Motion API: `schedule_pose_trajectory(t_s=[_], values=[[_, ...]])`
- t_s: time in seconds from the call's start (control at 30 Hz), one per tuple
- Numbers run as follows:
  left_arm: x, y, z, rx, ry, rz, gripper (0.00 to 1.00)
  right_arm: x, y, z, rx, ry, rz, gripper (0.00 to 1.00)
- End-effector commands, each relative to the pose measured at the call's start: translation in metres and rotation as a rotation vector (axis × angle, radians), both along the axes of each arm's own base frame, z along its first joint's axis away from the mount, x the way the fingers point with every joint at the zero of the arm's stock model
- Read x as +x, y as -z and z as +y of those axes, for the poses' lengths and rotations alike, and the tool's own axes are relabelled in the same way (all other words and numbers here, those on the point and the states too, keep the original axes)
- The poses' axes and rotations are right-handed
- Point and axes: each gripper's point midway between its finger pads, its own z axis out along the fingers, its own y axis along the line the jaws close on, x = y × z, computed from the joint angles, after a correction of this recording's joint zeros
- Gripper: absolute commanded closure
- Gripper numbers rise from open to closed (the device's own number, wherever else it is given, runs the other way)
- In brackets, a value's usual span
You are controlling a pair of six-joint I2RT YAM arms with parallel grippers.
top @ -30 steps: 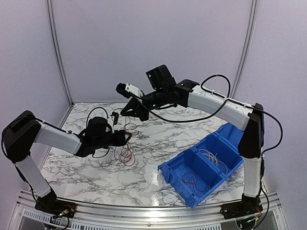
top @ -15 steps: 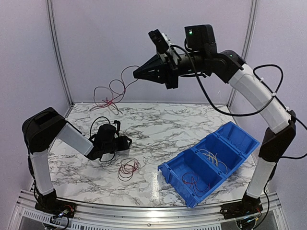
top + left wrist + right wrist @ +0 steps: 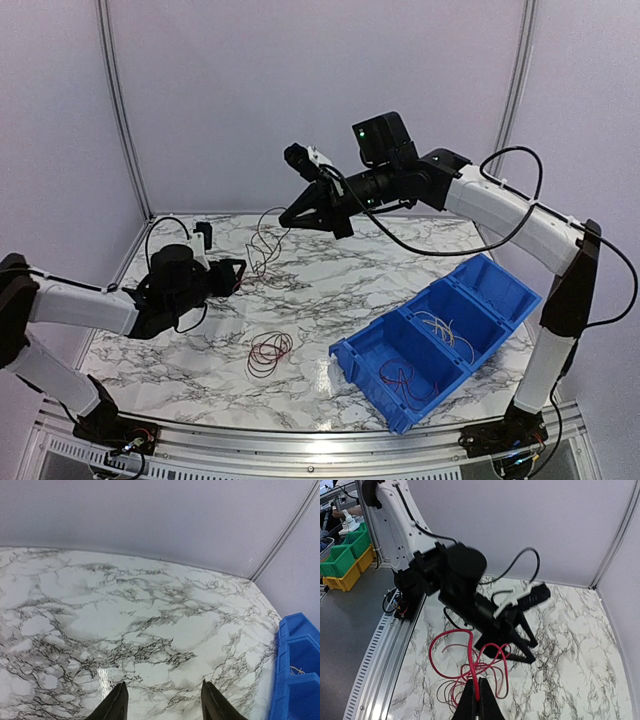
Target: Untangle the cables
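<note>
My right gripper (image 3: 286, 222) hangs above the back left of the marble table, shut on a thin red cable (image 3: 262, 248) that dangles in loose loops. In the right wrist view the pinched red cable (image 3: 472, 652) loops up from the shut gripper (image 3: 477, 696). A coil of red and dark cables (image 3: 268, 352) lies flat on the table near the front. My left gripper (image 3: 236, 272) sits low at the left, open, its tips near the dangling loops. The left wrist view shows its gripper (image 3: 162, 704) open over bare marble with nothing between the fingers.
A blue divided bin (image 3: 362, 388) stands at the front right with thin cables in its compartments; its edge shows in the left wrist view (image 3: 296, 685). The left arm (image 3: 462, 587) fills the middle of the right wrist view. Enclosure walls close off the back.
The right arm has come down from its high raised pose with the red cable still pinched. The left arm has drawn back to the left and stretched low. The coil on the table has not moved.
</note>
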Motion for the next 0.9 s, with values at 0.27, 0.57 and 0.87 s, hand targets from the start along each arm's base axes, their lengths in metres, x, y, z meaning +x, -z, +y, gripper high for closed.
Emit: schedule_pose_trajectory(t_s=[0.27,0.57,0.87], values=[[-0.044,-0.097,0.007,0.062,0.184,-0.266,0.43,0.032,0.022,0.002,-0.011,0.149,-0.015,1.00],[-0.072,-0.102,-0.047,-0.039,0.489,-0.215,0.43,0.036,0.024,0.006,-0.008,0.162,0.007,1.00],[-0.059,-0.096,-0.067,-0.031,0.481,-0.180,0.45,0.033,0.032,0.012,-0.017,0.145,0.038,1.00]])
